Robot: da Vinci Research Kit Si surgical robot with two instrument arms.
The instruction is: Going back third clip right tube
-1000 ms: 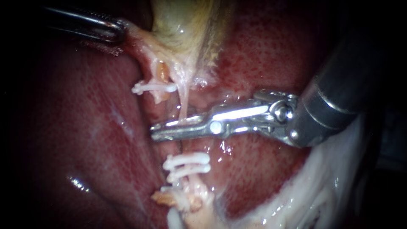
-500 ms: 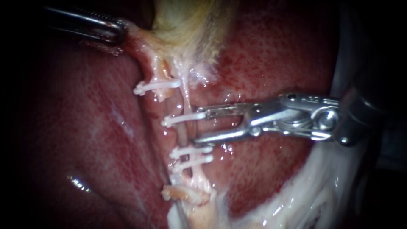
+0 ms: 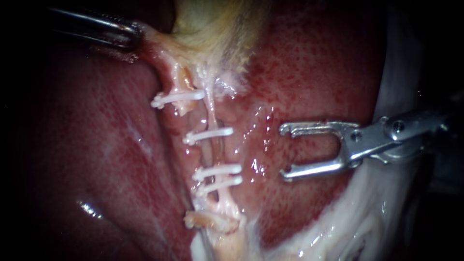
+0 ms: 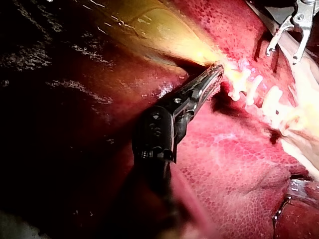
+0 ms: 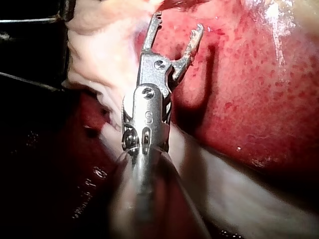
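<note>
The pale right tube [image 3: 211, 113] runs down from the yellowish gallbladder [image 3: 217, 29]. It carries a white clip [image 3: 209, 135] at mid height and two more clips [image 3: 216, 176] close together lower down. On the left tube [image 3: 182, 82] sits one clip [image 3: 176, 98]. My right instrument [image 3: 285, 152] stands open and empty over the liver [image 3: 314, 63], well to the right of the clips; it also shows open in its wrist view [image 5: 178, 22]. My left instrument [image 3: 130, 35] is shut on tissue at the gallbladder's neck, as the left wrist view [image 4: 214, 74] confirms.
White fatty tissue [image 3: 367, 222] lies under and below the right instrument's shaft. A frayed pale stump [image 3: 208, 220] sits below the lowest clips. A darker liver lobe [image 3: 96, 159] fills the left side. In the left wrist view the right instrument [image 4: 282, 54] sits beyond the clips [image 4: 249, 87].
The right instrument's jaws opened off the right tube, leaving a new white clip on it, then drew back to the right. The left instrument held still.
</note>
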